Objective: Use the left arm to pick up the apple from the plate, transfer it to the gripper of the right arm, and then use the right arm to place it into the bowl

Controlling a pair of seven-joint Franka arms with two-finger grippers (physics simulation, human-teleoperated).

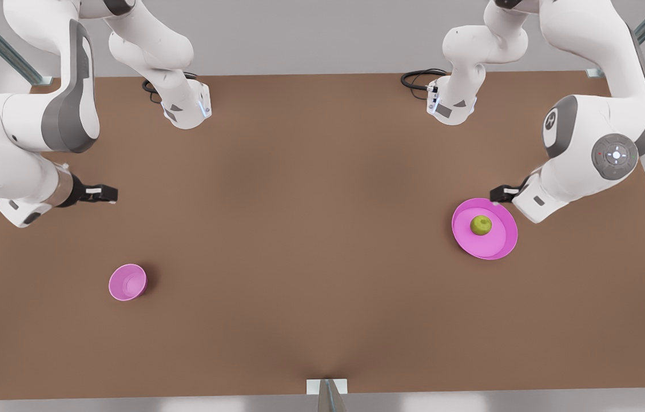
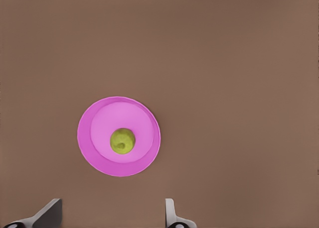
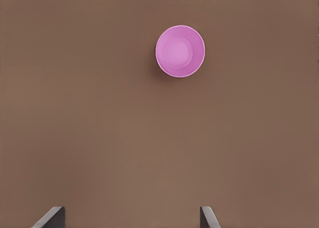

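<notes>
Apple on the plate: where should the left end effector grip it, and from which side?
Grip the apple across its round middle, coming straight down from above. It sits stem-up, inside the plate, whose raised rim blocks a low sideways approach. The left end effector is open nearby; the right end effector waits open.

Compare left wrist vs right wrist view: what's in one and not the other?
Left wrist view alone: the apple sitting on the pink plate, with the left gripper open above them. Right wrist view alone: the pink bowl, with nothing in it, and the right gripper open, hanging off to one side of it. Both share the brown table and a pair of spread fingers at the frame edge.
</notes>
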